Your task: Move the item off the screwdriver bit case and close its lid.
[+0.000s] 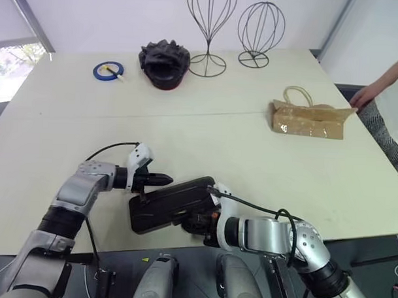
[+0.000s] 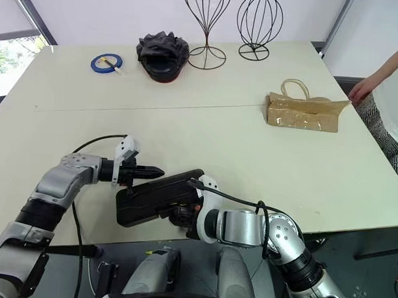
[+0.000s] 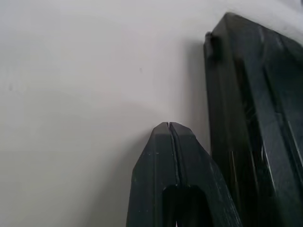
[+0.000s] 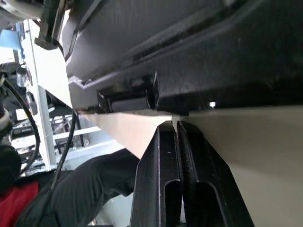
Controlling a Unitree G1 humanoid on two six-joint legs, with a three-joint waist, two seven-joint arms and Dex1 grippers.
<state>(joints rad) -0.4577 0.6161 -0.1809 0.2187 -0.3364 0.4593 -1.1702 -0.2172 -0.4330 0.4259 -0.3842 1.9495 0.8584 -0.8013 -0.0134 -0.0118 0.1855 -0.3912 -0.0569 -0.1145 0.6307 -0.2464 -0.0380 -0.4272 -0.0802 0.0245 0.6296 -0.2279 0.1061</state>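
The screwdriver bit case (image 1: 171, 203) is found lying flat at the near edge of the pale table (image 1: 206, 133), with its lid down over the base and nothing resting on top of it. The brown paper bag (image 1: 309, 119) is located well apart from the case, far out toward the table's right side, lying flat with its twine handles turned toward the far edge.

The left gripper (image 1: 166, 180) is seen at the case's far left corner, its fingers pressed together with no gap and nothing between them; in the left wrist view its tips (image 3: 169, 130) sit just beside the case's edge. The right gripper (image 4: 173, 125) is positioned at the case's near edge, its fingers likewise pressed together and empty, the tips over the table top just beside the case's front latch.

Along the far side of the table are noted a roll of blue tape (image 1: 108, 70), a black crinkled bowl-like object (image 1: 164, 63) and two wire stands (image 1: 232, 32). None of these lies near the case. A person's hand (image 1: 363, 97) is observed at the right edge of the table, just beyond the bag.
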